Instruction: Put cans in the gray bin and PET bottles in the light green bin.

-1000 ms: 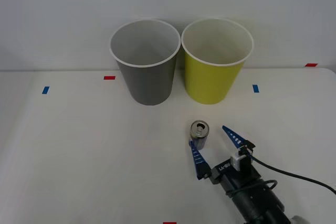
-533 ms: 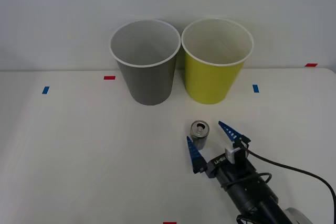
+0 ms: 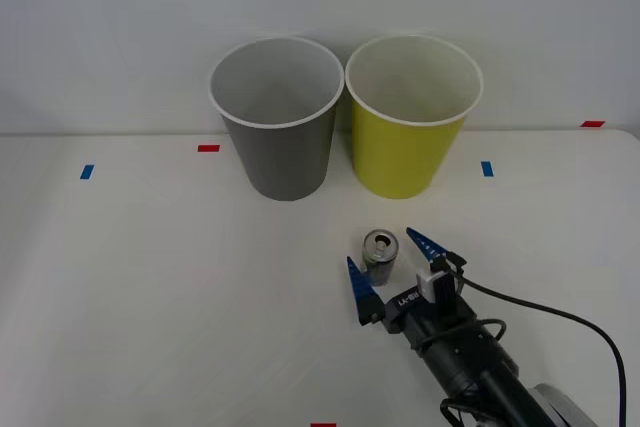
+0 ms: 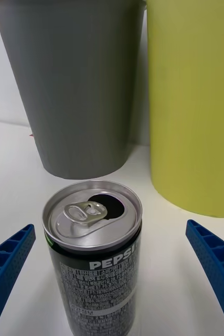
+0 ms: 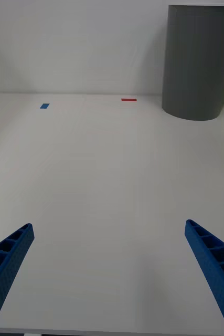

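Observation:
A small dark can (image 3: 380, 253) with a silver top stands upright on the white table, in front of the two bins. My right gripper (image 3: 390, 269) is open around it, one blue finger on each side, neither touching. The right wrist view has the can (image 4: 93, 257) between the fingertips (image 4: 9, 260), nearer the left one. Behind it the gray bin (image 3: 275, 117) (image 4: 70, 84) stands on the left and the light green bin (image 3: 412, 115) (image 4: 193, 100) on the right, both upright. My left gripper (image 5: 109, 273) is open over bare table, with the gray bin (image 5: 201, 60) farther off.
Small red (image 3: 208, 148) and blue (image 3: 87, 172) tape marks lie on the table, with another blue mark (image 3: 487, 168) at the right. A black cable (image 3: 560, 319) trails from the right arm. The two bins stand nearly touching.
My right gripper has slid forward and a little left, so its open fingers now flank the can. The can and bins have not moved.

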Robot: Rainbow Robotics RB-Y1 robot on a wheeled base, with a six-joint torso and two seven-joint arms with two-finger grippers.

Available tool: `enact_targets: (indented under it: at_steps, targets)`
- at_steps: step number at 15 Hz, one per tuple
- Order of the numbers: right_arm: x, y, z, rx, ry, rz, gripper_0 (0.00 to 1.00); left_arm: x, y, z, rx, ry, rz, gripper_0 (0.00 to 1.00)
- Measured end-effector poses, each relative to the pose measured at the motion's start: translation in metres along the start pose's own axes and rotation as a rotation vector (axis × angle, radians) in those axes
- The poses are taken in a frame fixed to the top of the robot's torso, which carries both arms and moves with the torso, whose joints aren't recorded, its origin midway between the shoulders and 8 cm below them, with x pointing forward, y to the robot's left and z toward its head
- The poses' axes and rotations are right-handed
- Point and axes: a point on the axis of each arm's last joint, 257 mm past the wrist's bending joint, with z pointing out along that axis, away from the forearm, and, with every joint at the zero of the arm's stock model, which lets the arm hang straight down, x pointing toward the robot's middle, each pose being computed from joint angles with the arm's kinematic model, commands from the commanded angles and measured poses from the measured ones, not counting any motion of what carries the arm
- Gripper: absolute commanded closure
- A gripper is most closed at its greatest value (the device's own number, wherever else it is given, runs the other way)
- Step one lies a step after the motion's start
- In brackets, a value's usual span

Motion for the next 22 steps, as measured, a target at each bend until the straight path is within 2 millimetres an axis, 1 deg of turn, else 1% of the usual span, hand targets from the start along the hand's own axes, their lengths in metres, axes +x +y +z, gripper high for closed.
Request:
enact_targets:
  at_steps: [4, 5, 6, 7, 8, 9, 18, 22]
  targets:
    - [0.000, 0.000, 0.006, 0.001, 0.011, 0.001, 0.00, 0.000, 0.000, 0.000, 0.000, 0.000, 0.000, 0.00]
    - [-0.001, 0.000, 0.007, 0.000, 0.012, -0.001, 0.18, 0.000, 0.000, 0.000, 0.000, 0.000, 0.000, 0.00]
    - [-0.001, 0.000, 0.008, 0.000, 0.013, -0.002, 0.59, 0.000, 0.000, 0.000, 0.000, 0.000, 0.000, 0.00]
    - [-0.001, 0.000, 0.008, 0.000, 0.013, 0.000, 0.84, 0.000, 0.000, 0.000, 0.000, 0.000, 0.000, 0.00]
    - [-0.001, 0.001, 0.009, 0.000, 0.013, 0.002, 0.94, 0.000, 0.000, 0.000, 0.000, 0.000, 0.000, 0.00]
    - [-0.002, 0.001, 0.009, -0.001, 0.011, 0.003, 0.98, 0.000, 0.000, 0.000, 0.000, 0.000, 0.000, 0.00]
    - [-0.003, 0.003, 0.010, 0.002, 0.008, 0.002, 1.00, 0.000, 0.000, 0.000, 0.000, 0.000, 0.000, 0.00]
    - [-0.021, -0.001, 0.009, 0.005, -0.002, -0.010, 1.00, 0.000, 0.000, 0.000, 0.000, 0.000, 0.000, 0.00]
